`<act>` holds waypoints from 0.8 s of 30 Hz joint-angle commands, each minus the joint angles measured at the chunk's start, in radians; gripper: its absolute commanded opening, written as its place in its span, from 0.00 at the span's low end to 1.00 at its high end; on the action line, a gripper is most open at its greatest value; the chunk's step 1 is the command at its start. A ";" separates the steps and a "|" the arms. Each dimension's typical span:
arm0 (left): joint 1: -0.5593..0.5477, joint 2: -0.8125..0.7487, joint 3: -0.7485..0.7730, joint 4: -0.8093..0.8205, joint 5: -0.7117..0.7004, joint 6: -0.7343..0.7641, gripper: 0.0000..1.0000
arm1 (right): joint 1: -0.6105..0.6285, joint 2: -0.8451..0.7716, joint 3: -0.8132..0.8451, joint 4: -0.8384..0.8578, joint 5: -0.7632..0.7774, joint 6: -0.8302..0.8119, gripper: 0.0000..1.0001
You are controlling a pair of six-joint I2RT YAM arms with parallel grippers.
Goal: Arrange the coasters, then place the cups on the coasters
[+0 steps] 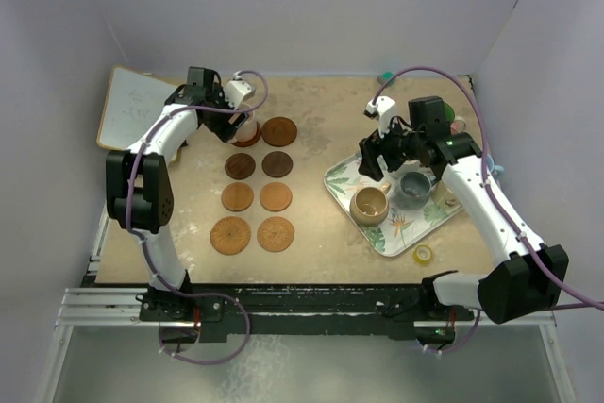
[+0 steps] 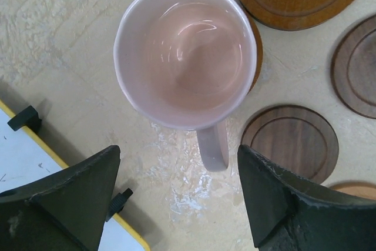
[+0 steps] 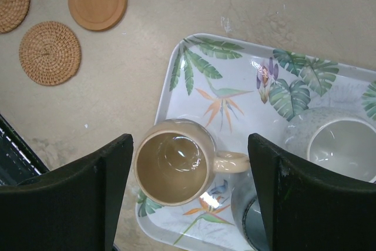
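A pink cup (image 2: 185,51) stands upright on a brown coaster (image 2: 256,45) at the far left of the coaster grid, with its handle (image 2: 212,148) pointing at my left gripper (image 2: 179,198). That gripper is open, its jaws on either side just short of the handle and touching nothing. Several more coasters (image 1: 276,164) lie in two columns on the table. My right gripper (image 3: 191,192) hangs open above the tan cup (image 3: 173,168), which stands on the leaf-patterned tray (image 3: 235,86). A grey cup (image 3: 341,139) and a slate cup (image 3: 249,216) stand beside it.
A white board with a yellow edge (image 1: 132,106) lies at the far left, close to my left gripper (image 1: 238,122). A small yellow tape roll (image 1: 424,254) sits near the tray's front corner. Two woven coasters (image 3: 50,52) lie nearest the arm bases.
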 commanded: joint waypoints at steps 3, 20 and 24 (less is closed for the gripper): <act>0.005 0.026 0.001 0.051 -0.039 0.015 0.78 | -0.006 -0.007 0.030 -0.013 -0.029 -0.007 0.81; 0.010 0.018 0.011 0.048 -0.125 0.070 0.78 | -0.017 -0.012 0.035 -0.008 0.014 -0.003 0.82; 0.010 0.011 0.012 0.048 -0.127 0.072 0.78 | -0.018 -0.009 0.046 -0.018 0.052 -0.014 0.82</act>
